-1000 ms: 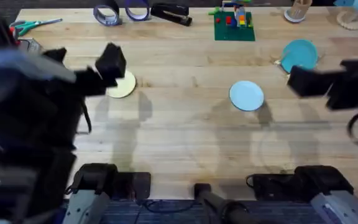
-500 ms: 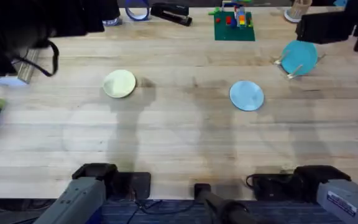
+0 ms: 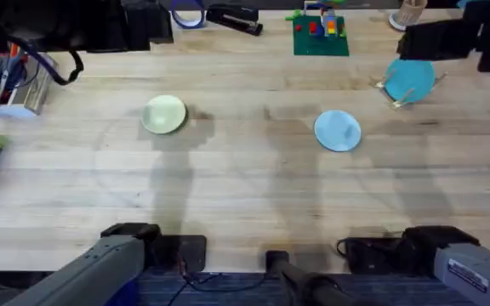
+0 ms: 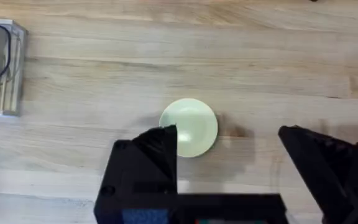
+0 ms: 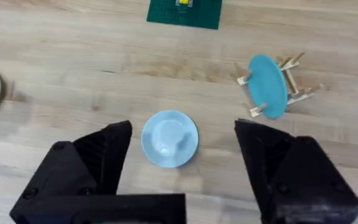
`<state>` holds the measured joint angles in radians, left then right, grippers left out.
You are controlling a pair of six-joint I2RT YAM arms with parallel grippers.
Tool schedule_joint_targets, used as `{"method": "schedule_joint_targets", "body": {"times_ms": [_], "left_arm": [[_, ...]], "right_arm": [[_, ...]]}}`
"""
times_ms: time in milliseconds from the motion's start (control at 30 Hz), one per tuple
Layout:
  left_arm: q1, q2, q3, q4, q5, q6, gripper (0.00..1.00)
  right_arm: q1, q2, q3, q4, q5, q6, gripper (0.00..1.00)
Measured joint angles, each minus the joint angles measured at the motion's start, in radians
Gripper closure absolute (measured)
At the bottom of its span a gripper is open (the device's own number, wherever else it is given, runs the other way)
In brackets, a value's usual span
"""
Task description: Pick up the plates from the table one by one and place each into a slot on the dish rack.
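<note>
Cream-yellow plate (image 3: pixel 163 114) and light blue plate (image 3: pixel 338 130) flat on the table (image 3: pixel 245 195), teal plate (image 5: pixel 267 86) upright in the dish rack (image 5: pixel 293 81), left gripper (image 4: pixel 229 140) and right gripper (image 5: pixel 182 134) high above — jaws wide, empty.

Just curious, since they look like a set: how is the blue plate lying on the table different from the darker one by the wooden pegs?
The blue plate is pale; the teal plate is darker. The blue plate lies flat on the table, while the teal plate stands on edge in the rack. The blue plate sits in the open; the teal plate is held between pegs. Both are small, round and of like size.
</note>
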<state>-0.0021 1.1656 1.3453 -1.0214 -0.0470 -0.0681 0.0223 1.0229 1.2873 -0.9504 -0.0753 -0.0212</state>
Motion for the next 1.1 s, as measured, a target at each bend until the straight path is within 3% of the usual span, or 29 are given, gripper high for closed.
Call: {"method": "schedule_joint_targets", "body": {"times_ms": [367,600,700,833,867,900,1033,1100], "left_arm": [[0.0,0.0,0.001,-0.016,0.026,0.001,0.007],[0.024,0.0,0.002,-0.01,0.037,0.086,0.01],[0.084,0.0,0.005,0.009,0.08,0.1,0.01],[0.206,0.005,0.008,0.015,0.171,0.119,0.01],[0.366,0.053,0.011,0.014,0.311,0.188,0.01],[0.501,0.199,0.011,-0.005,0.517,0.257,0.212],[0.51,0.256,0.011,-0.008,0.584,0.282,0.445],[0.51,0.285,0.011,-0.011,0.605,0.288,0.716]], "right_arm": [[0.0,0.0,0.0,0.023,0.0,0.003,0.007],[0.0,0.0,0.0,0.025,0.0,0.003,0.007],[0.0,0.0,0.0,0.026,0.0,0.003,0.007],[0.0,0.0,0.0,0.026,0.0,0.003,0.007],[0.0,0.0,0.0,0.026,0.0,0.003,0.007],[0.0,0.0,0.0,0.026,0.0,0.003,0.007],[0.0,0.0,0.0,0.026,0.0,0.003,0.007],[0.0,0.0,0.0,0.026,0.0,0.003,0.007]]}}
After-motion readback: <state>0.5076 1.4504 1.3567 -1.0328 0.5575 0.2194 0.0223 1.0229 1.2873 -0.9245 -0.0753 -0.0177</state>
